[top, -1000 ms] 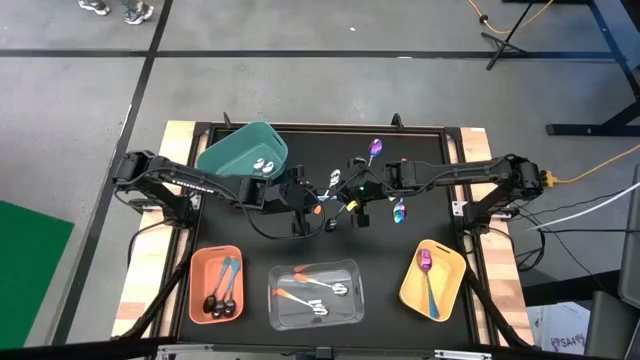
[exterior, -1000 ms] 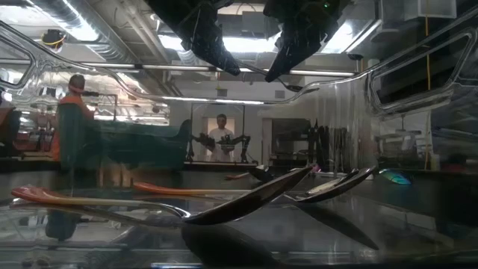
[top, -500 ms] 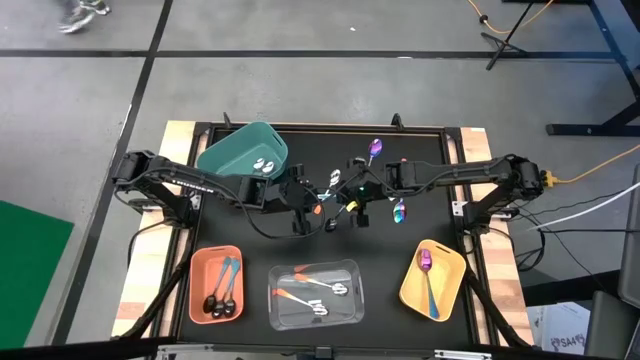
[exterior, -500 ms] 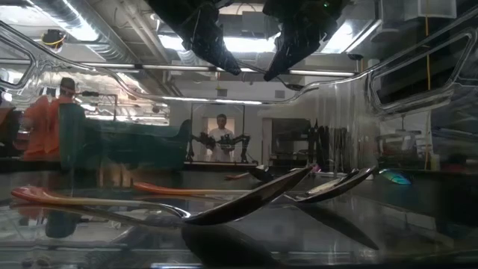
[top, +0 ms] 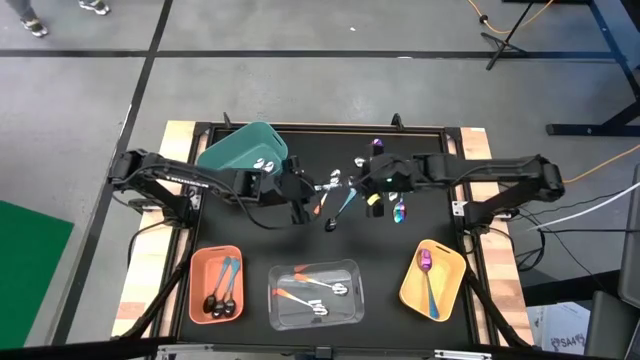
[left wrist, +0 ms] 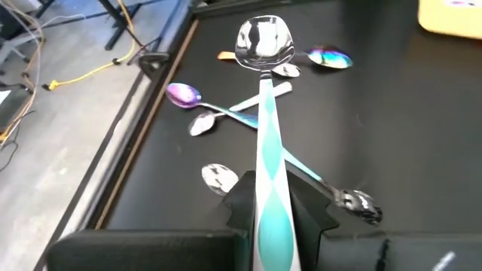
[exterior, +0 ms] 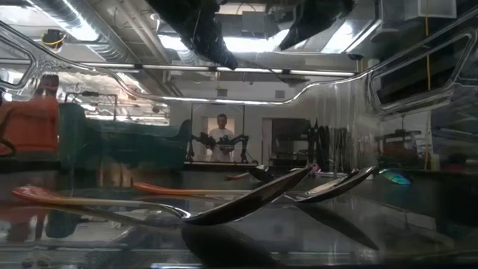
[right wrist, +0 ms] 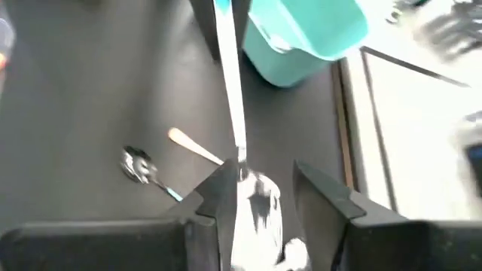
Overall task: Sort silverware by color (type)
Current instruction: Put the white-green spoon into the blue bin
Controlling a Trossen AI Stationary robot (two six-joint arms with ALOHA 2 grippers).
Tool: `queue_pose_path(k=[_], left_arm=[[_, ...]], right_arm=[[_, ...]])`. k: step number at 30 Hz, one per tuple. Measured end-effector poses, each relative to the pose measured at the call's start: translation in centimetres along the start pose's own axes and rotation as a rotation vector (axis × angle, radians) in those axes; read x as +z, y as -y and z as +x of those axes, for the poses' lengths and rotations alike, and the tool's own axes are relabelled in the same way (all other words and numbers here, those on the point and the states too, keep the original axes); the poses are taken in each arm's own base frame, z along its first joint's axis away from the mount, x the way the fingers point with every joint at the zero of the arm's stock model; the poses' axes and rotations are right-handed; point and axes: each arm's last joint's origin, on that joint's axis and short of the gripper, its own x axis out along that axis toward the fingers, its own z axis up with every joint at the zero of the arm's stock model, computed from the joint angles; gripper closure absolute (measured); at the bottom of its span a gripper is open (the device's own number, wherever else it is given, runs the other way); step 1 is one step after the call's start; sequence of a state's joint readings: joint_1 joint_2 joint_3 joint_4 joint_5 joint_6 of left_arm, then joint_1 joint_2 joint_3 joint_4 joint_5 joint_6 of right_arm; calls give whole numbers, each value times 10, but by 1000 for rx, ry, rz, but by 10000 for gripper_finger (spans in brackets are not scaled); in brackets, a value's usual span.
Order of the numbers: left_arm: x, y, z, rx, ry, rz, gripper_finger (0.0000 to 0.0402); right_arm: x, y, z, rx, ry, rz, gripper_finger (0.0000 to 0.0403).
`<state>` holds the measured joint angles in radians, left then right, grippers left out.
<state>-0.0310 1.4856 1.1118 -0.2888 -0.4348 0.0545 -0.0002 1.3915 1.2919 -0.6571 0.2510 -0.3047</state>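
A teal-handled spoon [left wrist: 265, 113] with a shiny bowl hangs above the middle of the black table, with my left gripper [left wrist: 267, 202] shut on its handle. Its bowl [right wrist: 256, 205] points at my right gripper [right wrist: 263, 199], whose fingers stand open on either side of it. In the high view my left gripper [top: 303, 200] and my right gripper [top: 368, 193] face each other. Below them, loose spoons lie flat on the table: a purple-bowled one [left wrist: 183, 95], small silver ones [left wrist: 220, 178] and a teal-handled one [left wrist: 354, 202]. My left gripper pinches the spoon's teal handle [left wrist: 269, 177] near its free end between its two fingers. It comes from the table's left, slanting down, and the spoon runs on ahead along the fingers. The spoon is lifted clear of the table, bowl end farthest out. Whether my right gripper touches the bowl, I cannot tell.
A teal bin [top: 245, 152] stands tipped at the far left. Along the near edge are a salmon bin [top: 200, 270], a clear bin [top: 352, 300] and a yellow bin [top: 445, 262], each with spoons inside. A purple spoon [top: 376, 148] and another [top: 399, 212] lie near my right arm.
My right gripper has opened, let go of the spoon's bowl end, risen and drawn back toward the table's right edge. My left gripper keeps the spoon by its handle, clear of the table.
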Motion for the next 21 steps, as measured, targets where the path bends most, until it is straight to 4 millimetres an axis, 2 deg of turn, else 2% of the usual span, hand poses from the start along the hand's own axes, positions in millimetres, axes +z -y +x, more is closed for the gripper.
queue_pose_path(k=[4, 9, 16, 21], left_arm=[[4, -17, -14, 28, 21, -32, 365], [5, -44, -41, 71, 41, -87, 365], [-11, -76, -82, 148, -37, -223, 365], [-30, -88, -103, 186, -153, -319, 365]], right_arm=[[-5, 8, -18, -71, -6, -6, 285], [-9, 18, -33, -90, 13, 19, 285], [-17, 34, -34, -130, -18, 63, 285], [-24, 45, -31, -85, -30, 97, 285]])
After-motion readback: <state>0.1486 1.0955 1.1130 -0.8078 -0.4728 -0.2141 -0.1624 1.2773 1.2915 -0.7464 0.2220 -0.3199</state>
